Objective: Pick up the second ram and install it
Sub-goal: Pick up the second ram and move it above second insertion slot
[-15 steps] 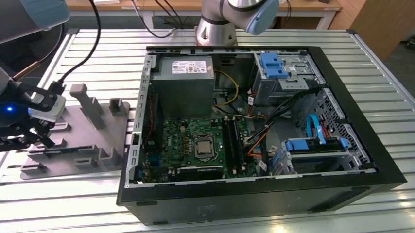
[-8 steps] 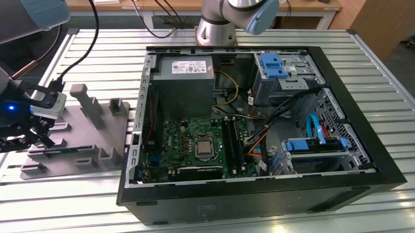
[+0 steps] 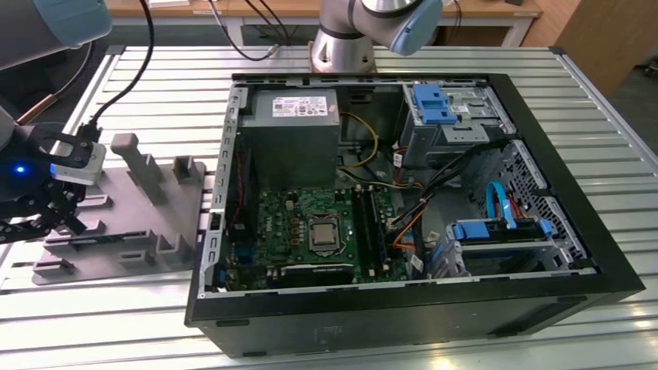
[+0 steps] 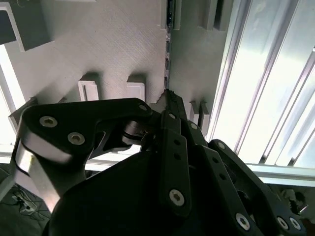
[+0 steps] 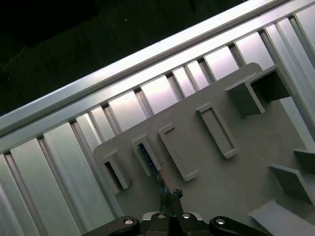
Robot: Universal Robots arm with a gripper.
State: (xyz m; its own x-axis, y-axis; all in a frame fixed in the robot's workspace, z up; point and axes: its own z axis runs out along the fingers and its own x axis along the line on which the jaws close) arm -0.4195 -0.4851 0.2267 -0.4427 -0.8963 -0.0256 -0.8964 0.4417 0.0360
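Exterior view: we see the gripper [image 3: 64, 214] low over the left side of the grey fixture plate [image 3: 123, 222], which lies on the slatted aluminium table [image 3: 103, 324] just beside the open computer case [image 3: 411, 312], at the exterior view's left. In the first wrist view the second ram [image 5: 146, 155] stands on edge in a narrow slot near the plate's rim. We find the fingertips drawn together with nothing between them, and the stick is not yet lifted out.

Computer case [image 3: 411, 327], grey fixture plate [image 3: 115, 217]
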